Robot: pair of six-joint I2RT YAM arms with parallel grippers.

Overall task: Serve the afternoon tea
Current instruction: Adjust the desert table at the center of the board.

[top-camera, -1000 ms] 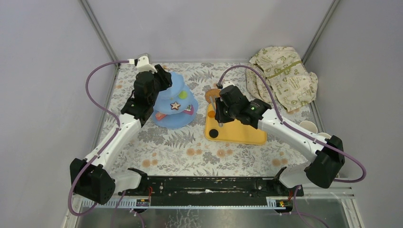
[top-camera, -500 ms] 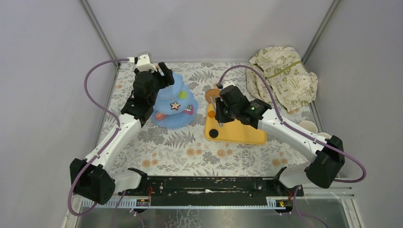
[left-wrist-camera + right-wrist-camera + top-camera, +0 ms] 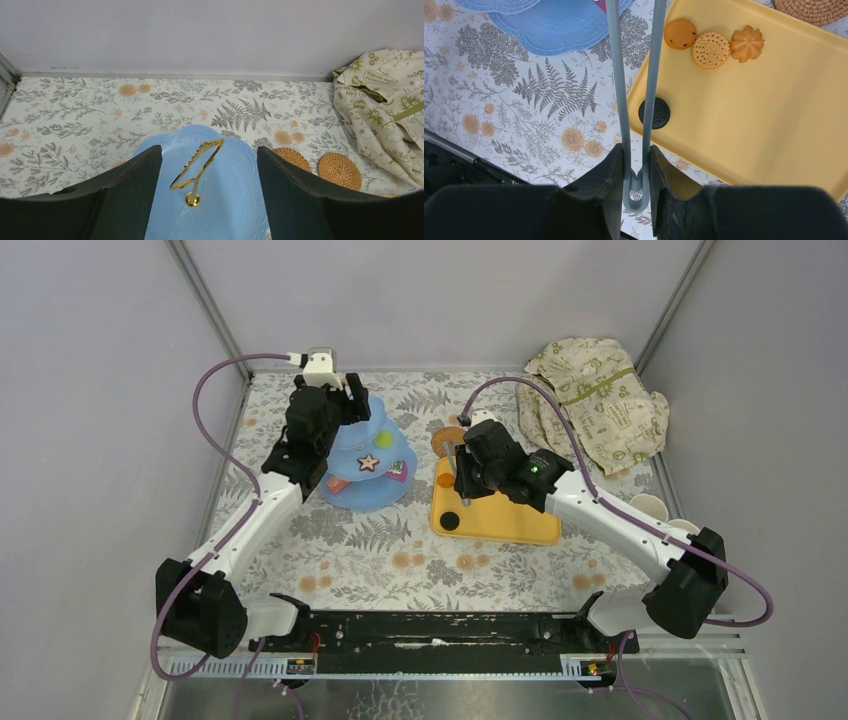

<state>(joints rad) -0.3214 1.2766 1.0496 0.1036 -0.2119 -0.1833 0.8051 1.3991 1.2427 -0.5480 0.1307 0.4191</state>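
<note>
The left pincer [image 3: 207, 167] stood wide open, holding nothing, its fingers either side of the gold handle [image 3: 198, 162] atop the stand [image 3: 360, 495] near the tabletop's [image 3: 400, 540] far-left corner. The right pincer [image 3: 637, 162] clamped the tongs [image 3: 616, 75] over the tray's [image 3: 749, 115] left edge. A strip of tabletop separated tray and stand. Coasters [image 3: 340, 171] lay by the far edge, cups [image 3: 650, 507] at the right edge.

The left arm [image 3: 250, 530] and the right arm [image 3: 600, 512] share one build: long white shell links joined by chunky black joint housings, with a big black shoulder block at each base. A purple cable [image 3: 195, 398] loops off each wrist. A small white camera block [image 3: 320, 366] caps the left wrist, and a green light [image 3: 533, 466] glows on the right. The fingers [image 3: 125, 200] are matte black.
</note>
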